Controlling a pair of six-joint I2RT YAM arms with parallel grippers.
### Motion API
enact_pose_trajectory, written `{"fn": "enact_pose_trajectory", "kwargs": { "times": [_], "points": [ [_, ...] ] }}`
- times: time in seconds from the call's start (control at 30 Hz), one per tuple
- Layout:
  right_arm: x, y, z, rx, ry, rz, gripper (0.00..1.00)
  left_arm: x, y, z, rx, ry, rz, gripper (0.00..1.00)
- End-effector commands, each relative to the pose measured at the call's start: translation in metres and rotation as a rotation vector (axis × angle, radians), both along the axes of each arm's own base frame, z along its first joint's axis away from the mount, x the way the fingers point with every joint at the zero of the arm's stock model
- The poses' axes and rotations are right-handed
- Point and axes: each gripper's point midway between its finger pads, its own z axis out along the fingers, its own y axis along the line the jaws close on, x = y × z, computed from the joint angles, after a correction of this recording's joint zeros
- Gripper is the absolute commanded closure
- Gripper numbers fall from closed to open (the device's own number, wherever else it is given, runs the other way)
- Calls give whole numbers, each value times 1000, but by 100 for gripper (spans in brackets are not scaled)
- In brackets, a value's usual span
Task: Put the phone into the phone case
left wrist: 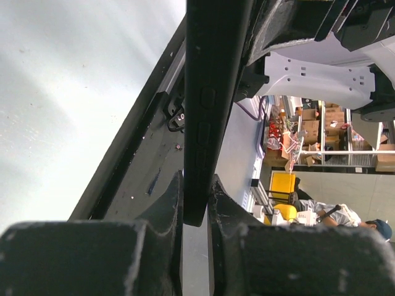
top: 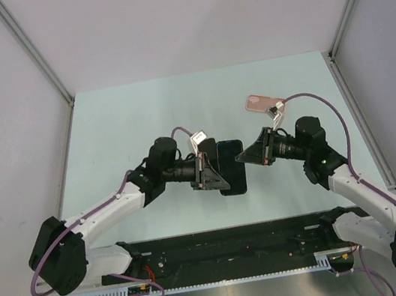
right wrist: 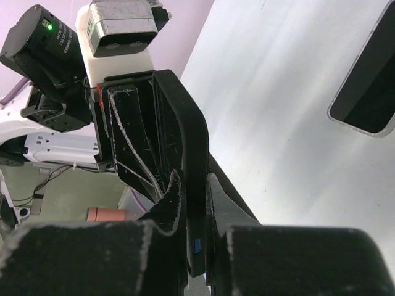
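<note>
Surface, top view: pale green surface boxed in by white walls, with both arms reaching in from the near edge.
Phone, top view: the black phone is held up in the air near the middle, between the two hands.
Left hand, top view: the left hand is on the phone's left edge.
Right hand, top view: the right hand meets the phone's right edge.
Phone case, top view: the pink phone case lies on the surface beyond the right hand, apart from the phone.
Left hand, left wrist view: its fingers are pressed onto both faces of the phone, which is seen edge-on with its side buttons showing.
Right hand, right wrist view: its fingers are nipped onto the phone's thin edge, and the left hand grips the far side.
Unclear, right wrist view: a dark flat item with a pale rim lies on the surface at the right of the frame. I cannot tell what it is.
</note>
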Motion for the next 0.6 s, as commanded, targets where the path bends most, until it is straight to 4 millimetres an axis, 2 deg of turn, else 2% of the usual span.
{"fn": "enact_pose_trajectory", "kwargs": {
  "times": [0.0,0.07,0.1,0.2,0.27,0.33,0.37,0.4,0.47,0.5,0.57],
  "points": [
    [15,-1,14,-14,-59,-52,96,4,-8,11,-5,-19,-7,100],
    [14,-1,17,-5,-63,-41,85,3,-11,18,-36,-28,-21,100],
    [14,-2,18,-5,-63,-44,72,0,-10,19,-47,-21,-41,100],
    [17,-8,18,-2,-48,-72,52,-6,-11,28,-103,-28,-79,100],
    [20,-11,20,5,-45,-84,52,-10,-11,30,-119,-21,-91,100],
    [22,-13,21,11,-45,-86,55,-11,-10,31,-126,-25,-90,100],
    [22,-12,23,21,-50,-75,63,-10,-9,30,-124,-23,-86,100],
    [23,-11,22,26,-39,-66,89,-11,-9,29,-123,-22,-86,100],
    [21,-9,23,36,-36,-43,99,-8,-9,29,-121,-28,-71,100],
    [21,-8,21,37,-26,-39,98,-6,-8,28,-115,-24,-61,100],
    [19,-8,20,35,-21,-23,86,-1,-5,26,-109,-25,-45,100]
  ]
}}
